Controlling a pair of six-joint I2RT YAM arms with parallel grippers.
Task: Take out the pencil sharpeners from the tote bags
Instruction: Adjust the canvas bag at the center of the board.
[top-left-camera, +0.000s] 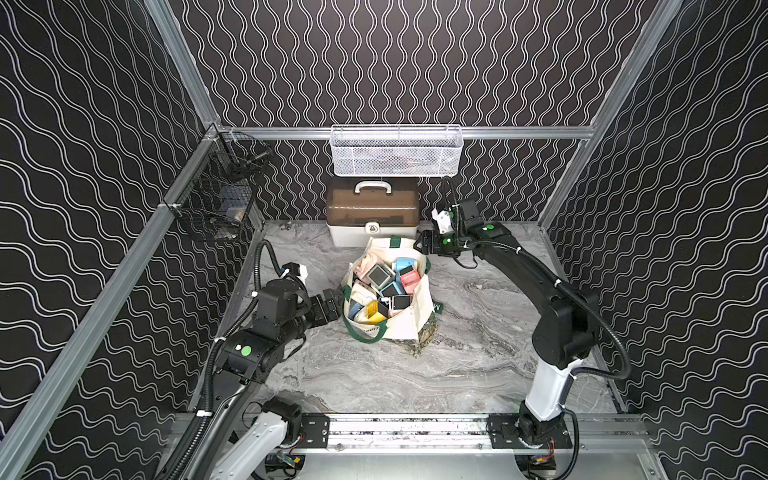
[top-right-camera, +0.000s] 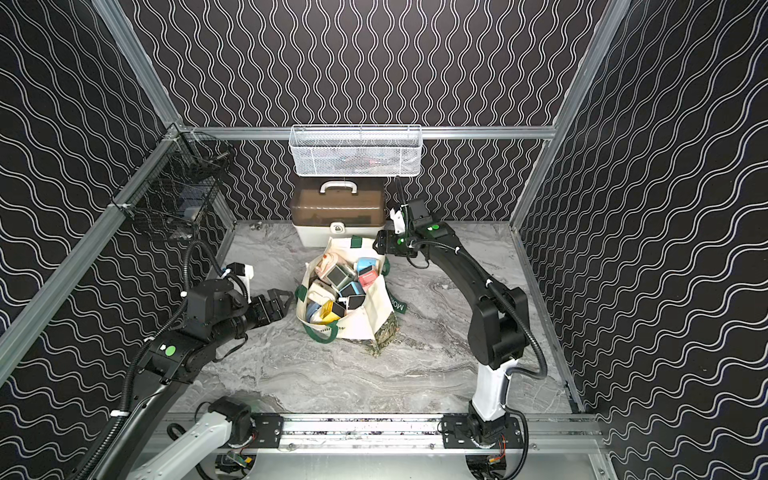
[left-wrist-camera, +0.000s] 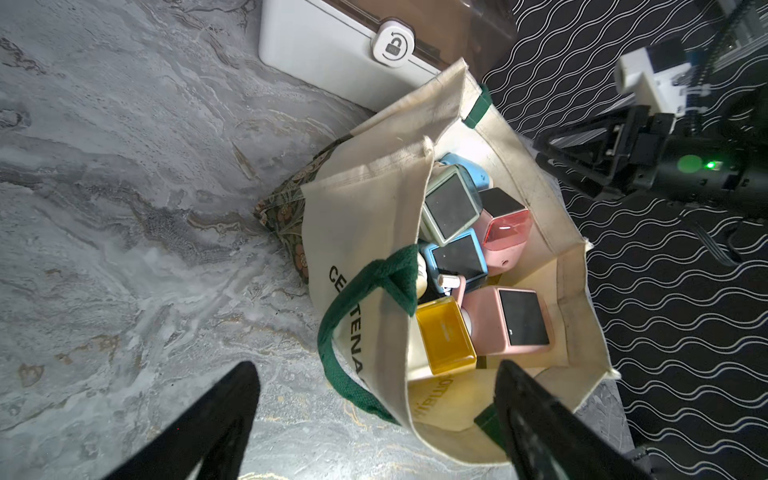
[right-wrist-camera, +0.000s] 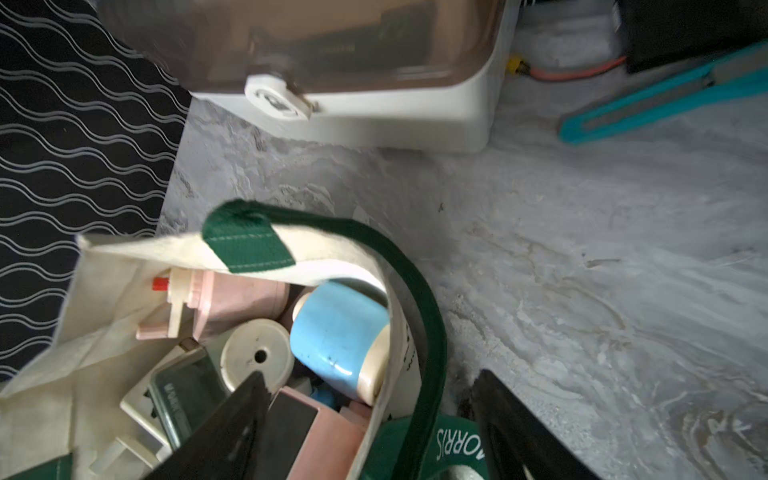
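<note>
- The left claw (top-right-camera: 286, 300), left of centre in both top views, stands wide open and grips nothing. In the left wrist view, one finger is over bare counter (left-wrist-camera: 124, 208) and the other over the bag's mouth, with a dark green strap (left-wrist-camera: 330, 336) between them.
- The tote bag (top-left-camera: 407, 322) stands upright mid-counter with its mouth gaping. The pencil sharpeners (top-left-camera: 379, 277) are heaped inside it in pink, blue, yellow and pale green. None can be seen out on the counter.
- The right claw (top-left-camera: 422, 246), at the bag's upper right, has its jaws apart and nothing clamped. In the right wrist view the cream rim and a strap lie between its fingers.
- The step appears to be pinching opposite rims to steady and spread the mouth.
- To do it well, each claw should bite canvas and strap together, deep enough not to slip, and stay clear of the sharpeners beneath.
- The pull should be gentle and even so the bag does not topple, and it should stay off the plastic case (top-left-camera: 372, 216) just behind.
</note>
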